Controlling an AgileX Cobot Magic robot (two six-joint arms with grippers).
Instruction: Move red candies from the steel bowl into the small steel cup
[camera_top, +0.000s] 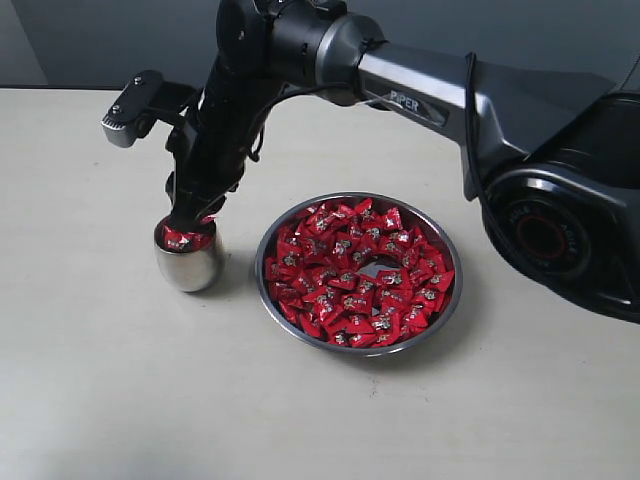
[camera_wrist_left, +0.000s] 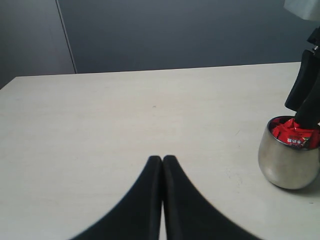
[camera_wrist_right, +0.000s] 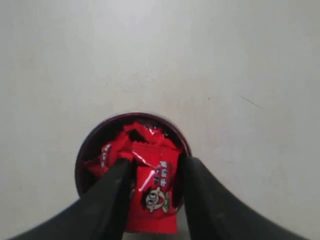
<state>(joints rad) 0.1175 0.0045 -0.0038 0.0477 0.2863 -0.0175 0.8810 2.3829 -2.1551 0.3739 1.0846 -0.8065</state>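
The small steel cup (camera_top: 190, 262) stands left of the steel bowl (camera_top: 456, 290). The bowl holds a thick layer of red candies (camera_top: 340, 280) with a bare patch near its middle. More red candies (camera_wrist_left: 292, 134) fill the cup to its rim (camera_wrist_right: 82, 150). My right gripper (camera_top: 190, 222) points down over the cup's mouth. In the right wrist view its jaws (camera_wrist_right: 156, 165) stand apart. One red candy (camera_wrist_right: 152, 190) lies between them on the pile, with a gap to one finger. My left gripper (camera_wrist_left: 162, 159) hovers shut and empty over bare table, away from the cup (camera_wrist_left: 287, 160).
The right arm (camera_top: 420, 90) reaches across from the right, above the bowl's far side. The pale tabletop (camera_top: 120, 400) spreads out around the cup and bowl. A dark wall (camera_wrist_left: 175, 30) runs behind the table's far edge.
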